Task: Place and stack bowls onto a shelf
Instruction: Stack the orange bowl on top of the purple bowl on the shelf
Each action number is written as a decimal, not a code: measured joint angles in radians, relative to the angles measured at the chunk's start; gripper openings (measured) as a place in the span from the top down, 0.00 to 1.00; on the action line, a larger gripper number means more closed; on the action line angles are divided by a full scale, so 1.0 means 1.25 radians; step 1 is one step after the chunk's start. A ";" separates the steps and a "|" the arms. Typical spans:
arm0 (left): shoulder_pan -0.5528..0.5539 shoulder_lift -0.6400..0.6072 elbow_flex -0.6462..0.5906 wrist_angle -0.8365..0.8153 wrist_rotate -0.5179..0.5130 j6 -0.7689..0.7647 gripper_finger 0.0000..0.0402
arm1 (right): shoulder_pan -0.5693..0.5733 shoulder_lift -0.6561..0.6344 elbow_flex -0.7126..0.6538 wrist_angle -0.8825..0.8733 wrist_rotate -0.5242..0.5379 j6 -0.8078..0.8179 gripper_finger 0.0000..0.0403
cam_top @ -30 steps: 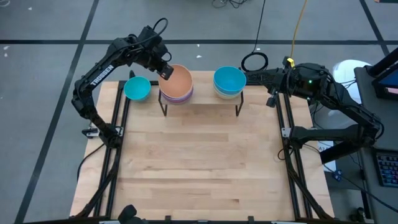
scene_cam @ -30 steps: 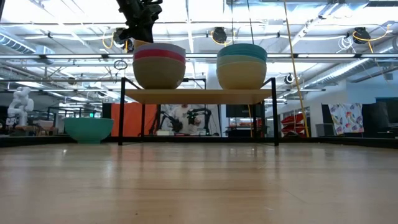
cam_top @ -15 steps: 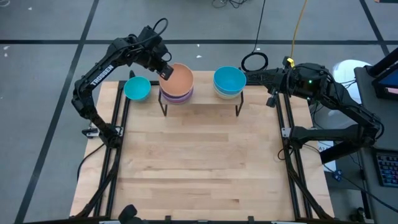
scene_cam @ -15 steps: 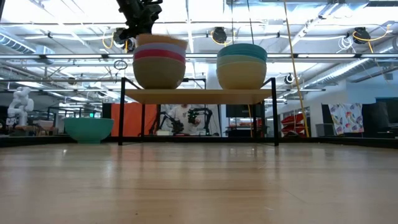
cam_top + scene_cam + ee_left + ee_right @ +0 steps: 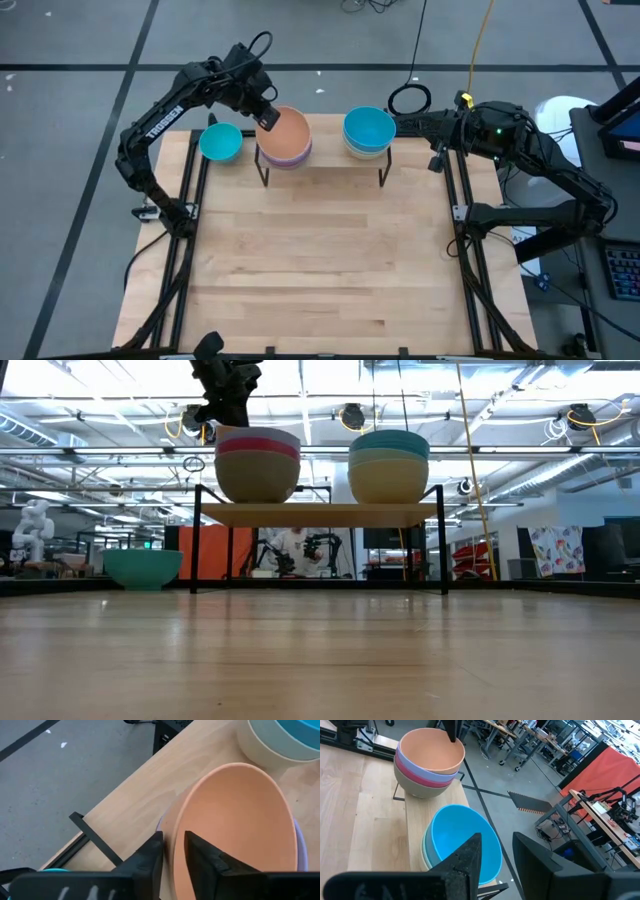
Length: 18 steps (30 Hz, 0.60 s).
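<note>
The left pincer (image 5: 266, 117) straddles the orange bowl's (image 5: 286, 130) rim at its 10 to 11 o'clock, fingers slightly parted, on the shelf's (image 5: 320, 513) left stack. The right pincer (image 5: 495, 851), open and empty, hovers beside the cyan-blue bowl (image 5: 369, 128) at 3 o'clock.

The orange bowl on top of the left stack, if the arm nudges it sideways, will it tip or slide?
The round orange bowl sits nested in the lavender bowl, so it likely rocks rather than slides. It looks rigid and probably light.
</note>
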 joint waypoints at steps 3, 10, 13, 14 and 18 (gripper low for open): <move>0.000 0.000 0.000 0.001 0.000 0.000 0.76 | 0.000 0.000 0.000 0.000 0.000 0.000 0.75; 0.000 -0.006 0.000 0.002 0.000 -0.005 0.73 | 0.000 0.000 0.000 0.000 0.000 0.000 0.75; -0.004 -0.016 0.000 0.017 0.000 -0.007 0.72 | 0.000 0.000 0.000 0.000 0.000 0.000 0.75; -0.006 -0.018 0.001 0.022 0.000 -0.009 0.72 | 0.000 0.000 0.000 0.000 0.000 0.000 0.75; -0.015 -0.034 0.001 0.027 0.000 0.003 0.72 | 0.000 0.000 0.000 0.000 0.000 0.000 0.75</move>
